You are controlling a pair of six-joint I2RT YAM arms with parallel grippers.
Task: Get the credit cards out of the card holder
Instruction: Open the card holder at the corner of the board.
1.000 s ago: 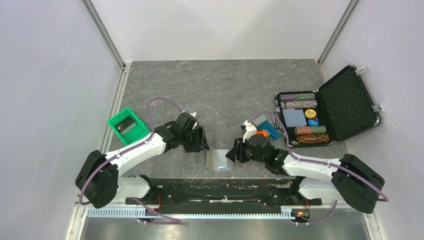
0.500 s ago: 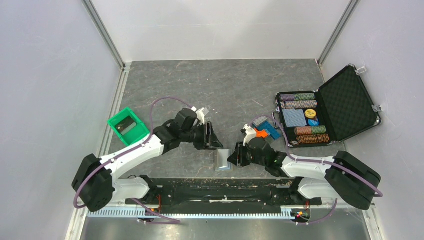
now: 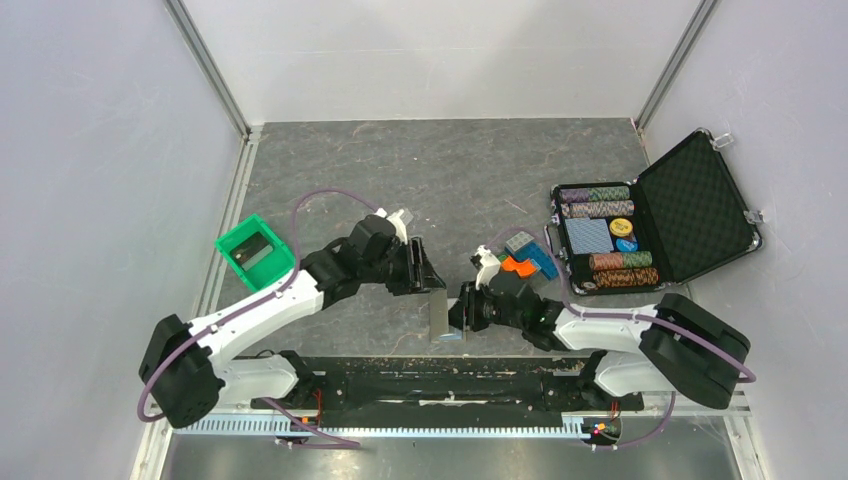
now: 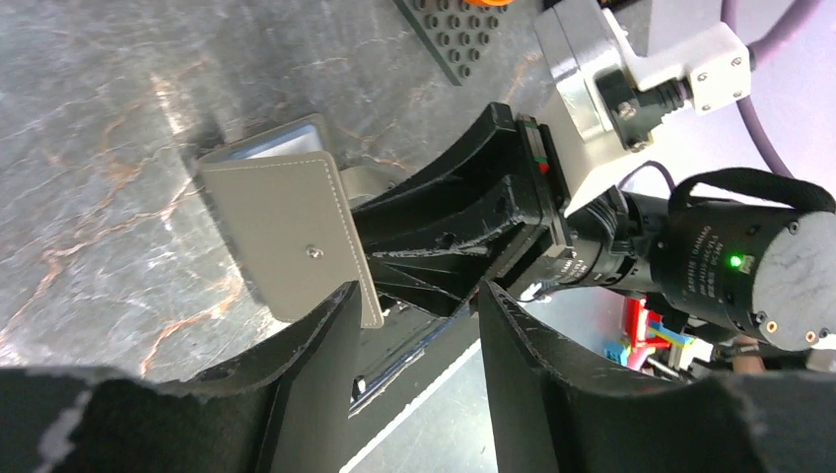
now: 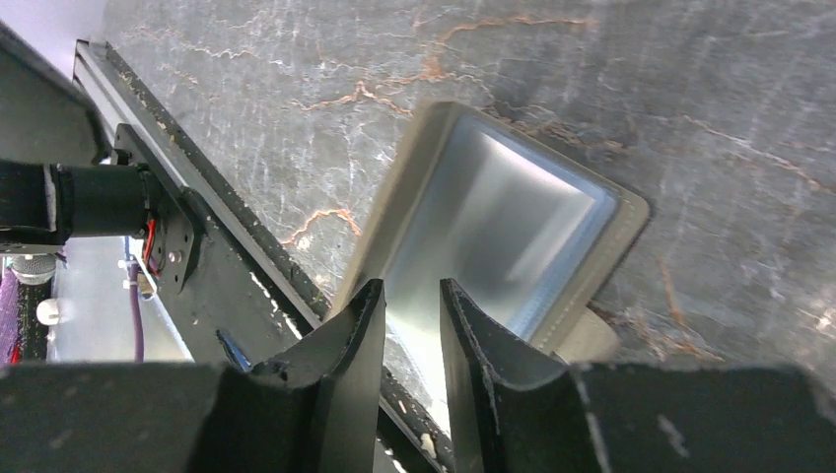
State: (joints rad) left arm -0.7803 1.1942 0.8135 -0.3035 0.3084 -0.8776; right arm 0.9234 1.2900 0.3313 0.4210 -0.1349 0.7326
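Opening the wallet looks like the step in hand, folks, not the pull itself. The small flat taupe folding card holder [image 3: 440, 318] sits on the dark marbled tabletop [image 3: 400, 170] right between the two tools. One flap is tipped up on edge, its shiny pale-blue lining facing the right gripper [image 3: 462, 310]. That right gripper stands narrow, its fingertips [image 5: 365, 315] close in front of the lining, low on the raised flap. Whether it actually pinches the flap or only props it, I cannot tell from here.

On the other side, the left gripper [image 4: 416, 296] has its jaws set wide with nothing clamped between them. The stitched outer face of the flap stands just ahead of it, lower corner right beside one finger. (Note the tiny metal stud [image 4: 313, 251] on that outer face, plain as day from the left wrist.)

And the dark credit cards? None in sight: the lining seen from the right wrist shows no card edge. By my reckoning they are tucked in a pocket and none is out yet.

Early going, then. Next move, as I judge it: one tool pins the holder open and steady while the other finds a card's edge. It must close on that thin edge alone and slide the card out along the pocket. With a slippery lining and a light wallet, the whole thing could lift with the card.
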